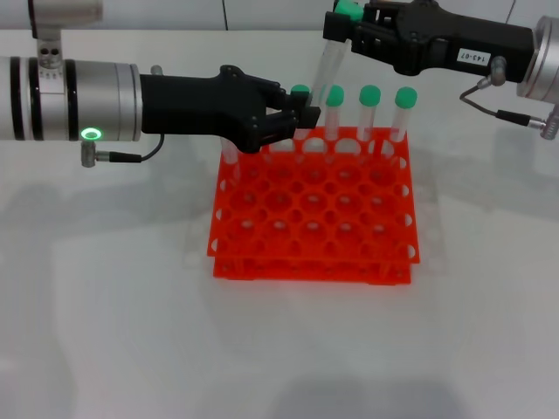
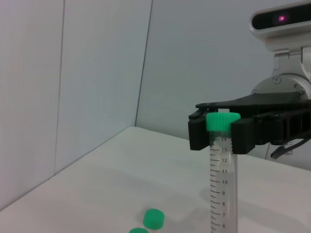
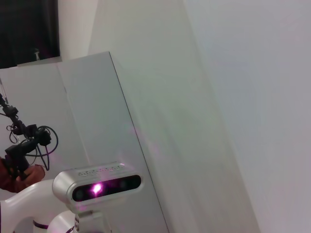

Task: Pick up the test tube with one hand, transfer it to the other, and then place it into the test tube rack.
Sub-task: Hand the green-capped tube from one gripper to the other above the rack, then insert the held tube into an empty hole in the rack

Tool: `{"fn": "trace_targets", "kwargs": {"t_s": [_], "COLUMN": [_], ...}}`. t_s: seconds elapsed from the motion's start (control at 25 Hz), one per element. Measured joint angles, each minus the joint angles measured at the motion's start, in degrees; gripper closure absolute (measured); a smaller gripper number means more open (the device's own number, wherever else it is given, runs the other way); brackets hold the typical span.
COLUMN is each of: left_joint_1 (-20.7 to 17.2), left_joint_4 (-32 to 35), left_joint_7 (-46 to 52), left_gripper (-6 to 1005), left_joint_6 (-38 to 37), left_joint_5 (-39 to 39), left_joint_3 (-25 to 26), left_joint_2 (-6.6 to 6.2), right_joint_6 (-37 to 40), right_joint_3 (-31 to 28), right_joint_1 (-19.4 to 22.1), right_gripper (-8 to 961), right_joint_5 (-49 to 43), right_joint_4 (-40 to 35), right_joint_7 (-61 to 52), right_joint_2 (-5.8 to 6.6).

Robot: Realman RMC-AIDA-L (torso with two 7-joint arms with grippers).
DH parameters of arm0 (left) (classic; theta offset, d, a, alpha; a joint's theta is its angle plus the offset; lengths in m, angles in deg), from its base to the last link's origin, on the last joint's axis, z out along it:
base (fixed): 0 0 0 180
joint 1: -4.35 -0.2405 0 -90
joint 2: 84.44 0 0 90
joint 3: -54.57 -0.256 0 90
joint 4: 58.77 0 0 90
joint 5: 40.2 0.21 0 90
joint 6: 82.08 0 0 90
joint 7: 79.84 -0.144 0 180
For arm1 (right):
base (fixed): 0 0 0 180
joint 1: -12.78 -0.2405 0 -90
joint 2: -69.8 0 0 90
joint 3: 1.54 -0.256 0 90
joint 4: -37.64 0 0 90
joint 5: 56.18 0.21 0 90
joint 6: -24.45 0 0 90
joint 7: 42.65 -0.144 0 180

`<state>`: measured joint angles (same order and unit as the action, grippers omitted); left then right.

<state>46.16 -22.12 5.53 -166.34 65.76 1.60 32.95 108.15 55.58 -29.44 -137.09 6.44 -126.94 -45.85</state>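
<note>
On the white table (image 1: 105, 332), right gripper (image 1: 342, 26) fingers clamp the test tube (image 1: 327, 65); left gripper (image 1: 301, 118) fingers clamp it too.

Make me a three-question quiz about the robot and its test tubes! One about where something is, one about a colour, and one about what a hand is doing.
1. Where is the test tube that is being carried?
A. In a front hole of the rack
B. In the air above the rack's back row
C. Lying flat on the table

2. What colour is the test tube rack?
A. Orange-red
B. Blue
C. Yellow

3. What is the right end effector doing?
A. Hanging open and empty
B. Pushing the rack
C. Gripping the tube at its green cap

Answers:
1 B: the tube hangs tilted above the back row, and the left end effector is by its lower end.
2 A: the whole grid of holes is bright orange-red.
3 C: the left wrist view shows its black fingers shut on either side of the cap.
</note>
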Motion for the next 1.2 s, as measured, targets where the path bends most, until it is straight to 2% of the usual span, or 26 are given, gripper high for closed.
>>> {"fn": "trace_targets", "kwargs": {"t_s": [0.32, 0.52, 0.64, 0.76, 0.88, 1.2], "left_joint_1": [-0.14, -1.14, -2.88, -5.46, -8.47, -13.92], "left_joint_4": [0.89, 5.41, 10.69, 16.68, 22.13, 32.90], "left_joint_7": [4.49, 12.69, 17.92, 22.41, 26.46, 35.02], "left_gripper": [799, 592, 350, 252, 154, 123], "left_joint_6": [0.29, -0.78, -2.70, -4.51, -6.19, -11.81], "left_joint_5": [0.09, 1.65, 3.47, 4.41, 4.62, 10.49], "left_joint_3": [-0.70, -2.49, -2.52, -2.32, -2.25, -1.52], "left_joint_2": [0.31, -0.16, -0.27, -0.48, -1.25, -3.90], "right_joint_6": [-0.29, -0.42, -0.26, -0.11, 0.05, 0.12], "right_joint_3": [0.01, 0.01, 0.03, 0.11, 0.82, 3.61], "right_joint_1": [-0.04, 0.72, 1.54, 2.35, 2.73, 3.14], "right_gripper": [695, 695, 695, 695, 695, 695], "right_joint_5": [-0.14, -0.24, -0.27, -0.29, -0.28, 0.43], "right_joint_4": [-0.03, -0.40, -0.57, -0.61, -0.62, -0.71], "right_joint_7": [0.01, 0.14, 0.73, 1.45, 1.97, 3.41], "right_joint_2": [0.05, 0.08, 0.08, 0.09, 0.04, -0.42]}}
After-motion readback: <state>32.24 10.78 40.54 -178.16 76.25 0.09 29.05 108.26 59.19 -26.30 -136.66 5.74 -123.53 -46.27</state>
